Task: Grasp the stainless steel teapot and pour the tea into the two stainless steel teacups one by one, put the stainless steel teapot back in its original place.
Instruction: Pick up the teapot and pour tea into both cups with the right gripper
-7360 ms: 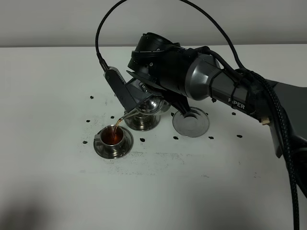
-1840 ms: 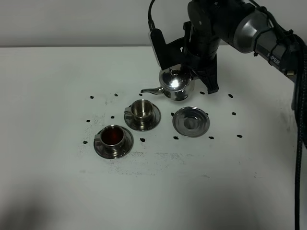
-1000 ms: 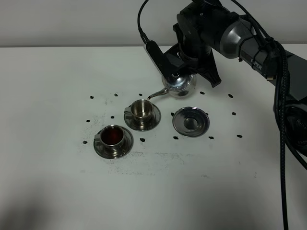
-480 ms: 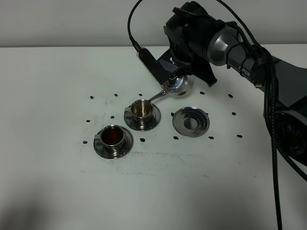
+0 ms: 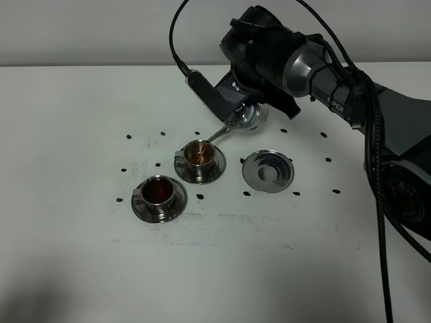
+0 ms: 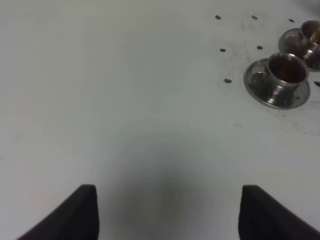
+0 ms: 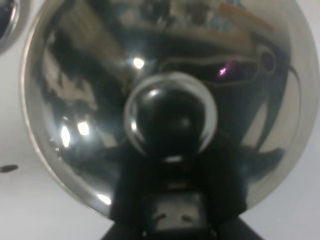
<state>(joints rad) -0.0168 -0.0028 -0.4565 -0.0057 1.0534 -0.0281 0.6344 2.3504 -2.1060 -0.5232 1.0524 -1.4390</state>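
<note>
My right gripper [image 5: 245, 104] is shut on the stainless steel teapot [image 5: 246, 116] and holds it tilted in the air. Its thin spout [image 5: 219, 132] points down over the rear teacup [image 5: 200, 153], which has amber tea in it. The front teacup [image 5: 159, 191] holds dark red tea; each cup sits on its own saucer. The original place, a bare round saucer [image 5: 267, 170], lies to the right of the rear cup. In the right wrist view the teapot's domed lid [image 7: 100, 75] and knob [image 7: 170, 117] fill the picture. My left gripper [image 6: 170, 190] is open and empty over bare table, left of the front teacup [image 6: 286, 71].
Small black marks [image 5: 128, 136] ring the cups and saucers on the white table [image 5: 81, 256]. A black cable [image 5: 176, 40] loops above the right arm. The rear cup [image 6: 311, 35] shows at the edge of the left wrist view.
The right arm has swung the teapot left and tipped it further, bringing the spout down over the rear cup. That cup, empty before, now shows amber tea. The left gripper has not moved.
</note>
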